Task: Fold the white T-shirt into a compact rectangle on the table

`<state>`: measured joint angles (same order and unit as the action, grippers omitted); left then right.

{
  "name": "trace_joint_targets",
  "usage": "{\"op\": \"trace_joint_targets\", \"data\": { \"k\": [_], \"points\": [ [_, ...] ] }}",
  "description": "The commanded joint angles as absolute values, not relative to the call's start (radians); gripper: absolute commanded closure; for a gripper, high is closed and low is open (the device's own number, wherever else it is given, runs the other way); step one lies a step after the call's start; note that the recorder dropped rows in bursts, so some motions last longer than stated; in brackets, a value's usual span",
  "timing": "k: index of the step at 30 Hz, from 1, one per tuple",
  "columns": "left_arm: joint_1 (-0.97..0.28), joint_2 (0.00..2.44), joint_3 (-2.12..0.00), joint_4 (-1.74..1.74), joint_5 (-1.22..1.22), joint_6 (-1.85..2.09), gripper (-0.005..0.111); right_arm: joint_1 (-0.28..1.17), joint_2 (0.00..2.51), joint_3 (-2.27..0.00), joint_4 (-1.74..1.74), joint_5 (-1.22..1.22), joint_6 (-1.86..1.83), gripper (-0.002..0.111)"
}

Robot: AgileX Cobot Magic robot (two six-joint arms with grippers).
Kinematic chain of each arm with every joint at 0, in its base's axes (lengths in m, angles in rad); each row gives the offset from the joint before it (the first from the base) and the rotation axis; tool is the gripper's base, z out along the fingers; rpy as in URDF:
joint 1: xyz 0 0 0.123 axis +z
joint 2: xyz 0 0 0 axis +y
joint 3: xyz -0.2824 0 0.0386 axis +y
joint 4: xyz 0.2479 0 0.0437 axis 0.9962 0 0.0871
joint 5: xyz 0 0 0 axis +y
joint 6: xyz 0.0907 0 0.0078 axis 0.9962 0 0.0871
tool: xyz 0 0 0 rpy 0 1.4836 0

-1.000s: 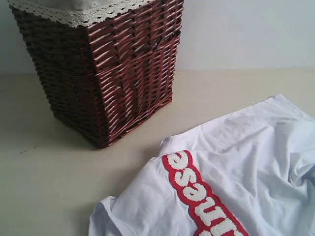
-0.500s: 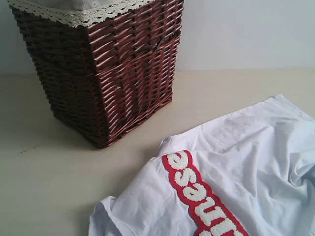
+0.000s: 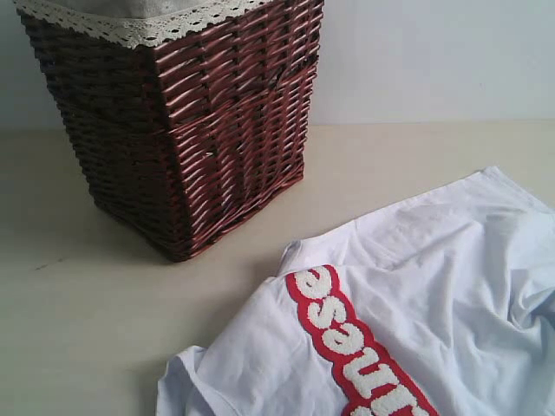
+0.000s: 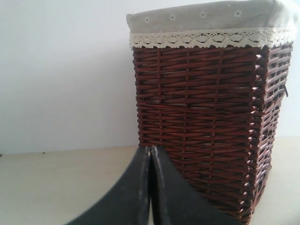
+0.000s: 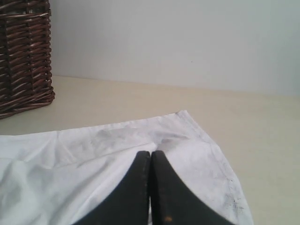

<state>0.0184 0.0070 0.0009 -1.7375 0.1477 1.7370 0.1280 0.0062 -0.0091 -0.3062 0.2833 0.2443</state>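
Exterior looks down; all views share table [image 3: 87, 329], basket [image 3: 199, 130]

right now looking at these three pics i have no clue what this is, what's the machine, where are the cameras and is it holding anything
This is a robot with two arms, each ending in a two-fingered gripper. One picture comes from a camera off the arms, and neither arm shows in it. It sees a pale table, a dark brown wicker basket and a white T-shirt lying rumpled and unfolded, with fuzzy white letters outlined in red. The other two pictures come from cameras on the wrists. The left gripper faces the basket, its black fingers pressed together. The right gripper is over an edge of the shirt, also shut. Neither appears to hold anything.
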Motion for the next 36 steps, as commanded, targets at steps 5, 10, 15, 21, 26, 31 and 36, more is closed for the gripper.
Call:
{"op": "trace_joint_targets", "data": {
  "k": [5, 10, 15, 21, 26, 31, 36],
  "points": [
    [0.021, 0.000, 0.000, -1.744, 0.152, 1.735, 0.107, 0.125, 0.000, -0.005, -0.287, 0.287, 0.247, 0.108],
    [0.021, 0.000, 0.000, -1.744, 0.152, 1.735, 0.107, 0.125, 0.000, -0.005, -0.287, 0.287, 0.247, 0.108],
    [0.021, 0.000, 0.000, -1.744, 0.104, 1.735, 0.107, 0.125, 0.000, -0.005, -0.285, 0.287, 0.248, 0.108],
    [0.021, 0.000, 0.000, -1.744, 0.086, 1.735, 0.107, 0.125, 0.000, -0.005, -0.285, 0.287, 0.248, 0.108],
    [0.021, 0.000, 0.000, -1.744, 0.086, 1.735, 0.107, 0.125, 0.000, -0.005, -0.285, 0.287, 0.248, 0.108],
    [0.021, 0.000, 0.000, -1.744, 0.086, 1.735, 0.107, 0.125, 0.000, -0.005, -0.259, 0.304, 0.248, 0.108],
    [0.021, 0.000, 0.000, -1.744, 0.091, 1.735, 0.107, 0.125, 0.000, 0.000, -0.242, 0.311, 0.264, 0.108]
  ]
}}
